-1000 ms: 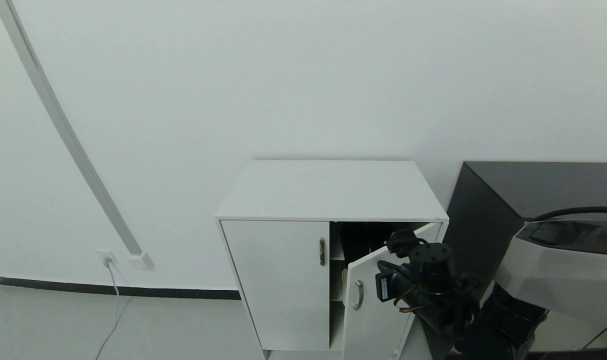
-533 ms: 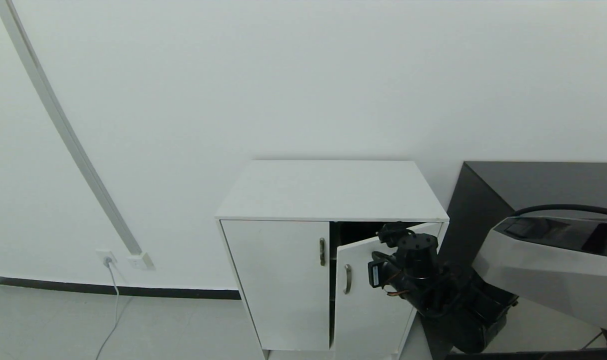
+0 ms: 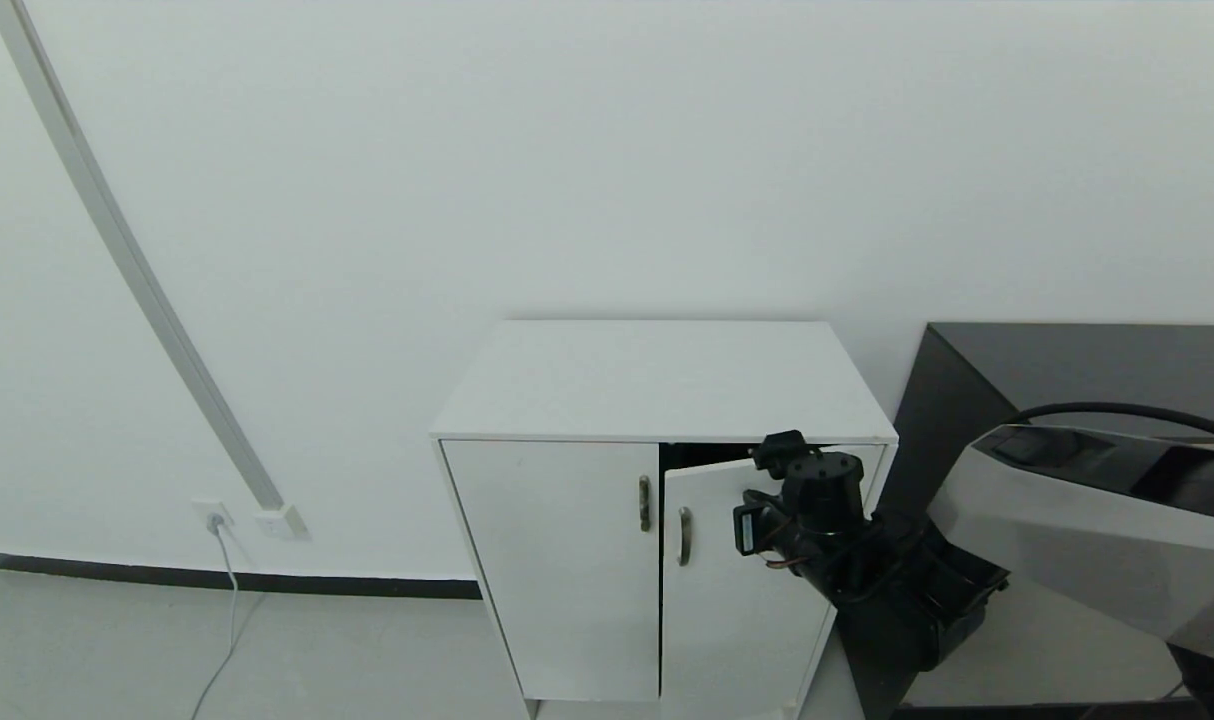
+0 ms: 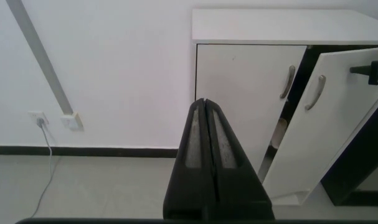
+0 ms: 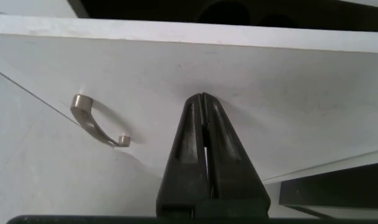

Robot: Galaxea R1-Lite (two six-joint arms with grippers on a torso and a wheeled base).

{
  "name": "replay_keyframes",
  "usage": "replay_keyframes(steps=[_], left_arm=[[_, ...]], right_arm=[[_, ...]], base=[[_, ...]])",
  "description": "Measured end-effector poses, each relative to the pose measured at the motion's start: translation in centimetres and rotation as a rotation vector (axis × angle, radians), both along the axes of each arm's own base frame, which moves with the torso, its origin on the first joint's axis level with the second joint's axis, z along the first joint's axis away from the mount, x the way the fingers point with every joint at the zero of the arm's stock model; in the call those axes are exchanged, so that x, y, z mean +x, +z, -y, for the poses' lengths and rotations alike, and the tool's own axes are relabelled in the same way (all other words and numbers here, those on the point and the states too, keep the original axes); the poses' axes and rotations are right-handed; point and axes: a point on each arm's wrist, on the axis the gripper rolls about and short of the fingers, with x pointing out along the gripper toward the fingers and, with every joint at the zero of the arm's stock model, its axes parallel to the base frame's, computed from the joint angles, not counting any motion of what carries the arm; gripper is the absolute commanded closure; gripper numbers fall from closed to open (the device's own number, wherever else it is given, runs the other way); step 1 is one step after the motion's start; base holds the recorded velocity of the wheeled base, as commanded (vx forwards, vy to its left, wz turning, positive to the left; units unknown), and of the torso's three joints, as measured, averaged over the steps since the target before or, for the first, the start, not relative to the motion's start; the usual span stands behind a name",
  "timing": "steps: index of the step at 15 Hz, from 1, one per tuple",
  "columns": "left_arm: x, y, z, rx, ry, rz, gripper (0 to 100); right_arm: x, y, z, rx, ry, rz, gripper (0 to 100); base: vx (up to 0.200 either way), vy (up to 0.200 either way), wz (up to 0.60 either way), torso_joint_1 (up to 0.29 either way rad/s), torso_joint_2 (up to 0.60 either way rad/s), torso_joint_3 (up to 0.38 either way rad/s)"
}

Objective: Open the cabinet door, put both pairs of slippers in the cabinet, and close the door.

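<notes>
The white cabinet (image 3: 657,380) stands against the wall. Its left door (image 3: 552,560) is shut and its right door (image 3: 737,610) is ajar by a narrow gap, with a dark strip along its top edge. My right gripper (image 5: 204,98) is shut, its tips pressed against the front of the right door beside the metal handle (image 5: 98,121). My left gripper (image 4: 205,102) is shut on nothing and hangs in front of the cabinet (image 4: 282,25), well clear of both doors. Inside the gap (image 4: 277,134) something pale shows, too little to tell what.
A black unit (image 3: 1067,370) stands directly right of the cabinet. A wall socket with a cable (image 3: 215,518) and a slanted trunking strip (image 3: 117,240) are on the wall at left. Bare floor (image 3: 267,660) lies left of the cabinet.
The right door has swung from about half open to almost shut, with my right arm moving in toward the cabinet against it.
</notes>
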Motion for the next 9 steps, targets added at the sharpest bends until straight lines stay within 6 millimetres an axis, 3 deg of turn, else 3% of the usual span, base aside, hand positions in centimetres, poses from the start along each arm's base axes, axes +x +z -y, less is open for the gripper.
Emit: replay_keyframes(steps=[9], left_arm=[[0.0,0.0,0.0,0.0,0.0,0.0,100]], right_arm=[[2.1,0.1,-0.4,0.006,-0.017,0.01,100]], base=[[0.0,0.0,0.0,0.0,0.0,0.0]])
